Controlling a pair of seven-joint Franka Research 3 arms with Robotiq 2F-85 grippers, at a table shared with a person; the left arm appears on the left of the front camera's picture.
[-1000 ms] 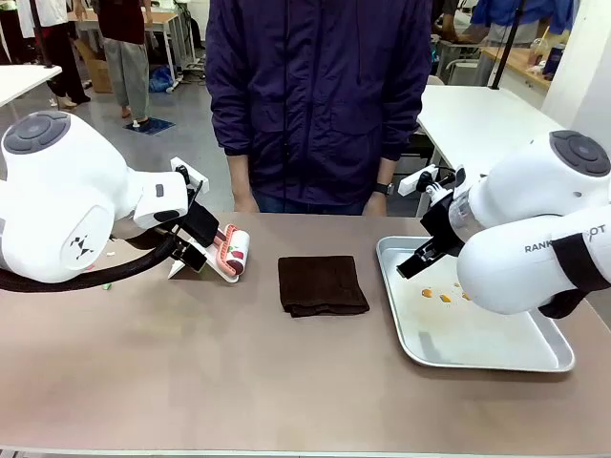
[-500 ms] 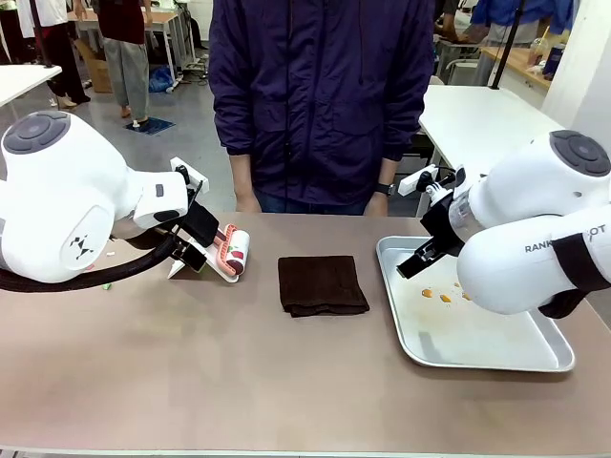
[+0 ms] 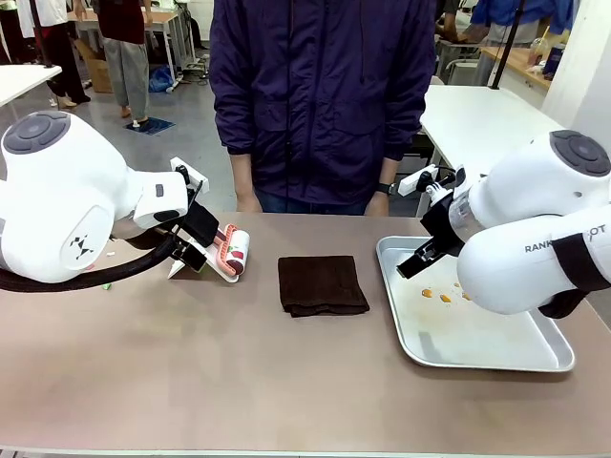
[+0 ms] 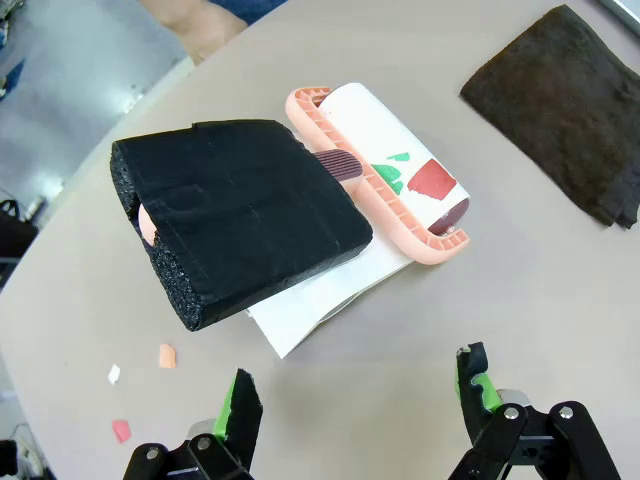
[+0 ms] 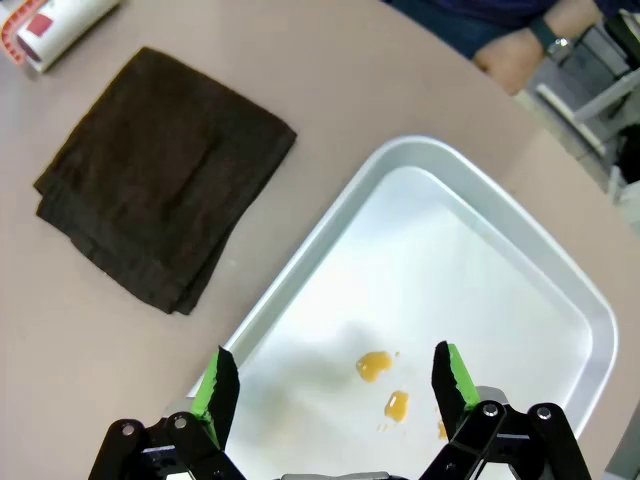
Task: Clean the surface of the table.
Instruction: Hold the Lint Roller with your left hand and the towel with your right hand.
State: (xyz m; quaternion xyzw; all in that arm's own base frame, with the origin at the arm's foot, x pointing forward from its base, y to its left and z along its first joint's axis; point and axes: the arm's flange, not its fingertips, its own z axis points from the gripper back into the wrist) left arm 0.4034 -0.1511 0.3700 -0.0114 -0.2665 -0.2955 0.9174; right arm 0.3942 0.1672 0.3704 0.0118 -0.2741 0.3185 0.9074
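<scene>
Nothing has moved in the last second, so I judge cleaning hasn't begun. The desk (image 3: 239, 382) fills the lower frame, its long axis running left to right. My left gripper (image 4: 355, 400) and right gripper (image 5: 335, 385) hang spread wide, empty; paper scraps (image 4: 165, 355) lie lower left.

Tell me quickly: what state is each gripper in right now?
Left gripper: open, holding nothing, near the lint roller.
Right gripper: open, holding nothing, over the tray.
</scene>
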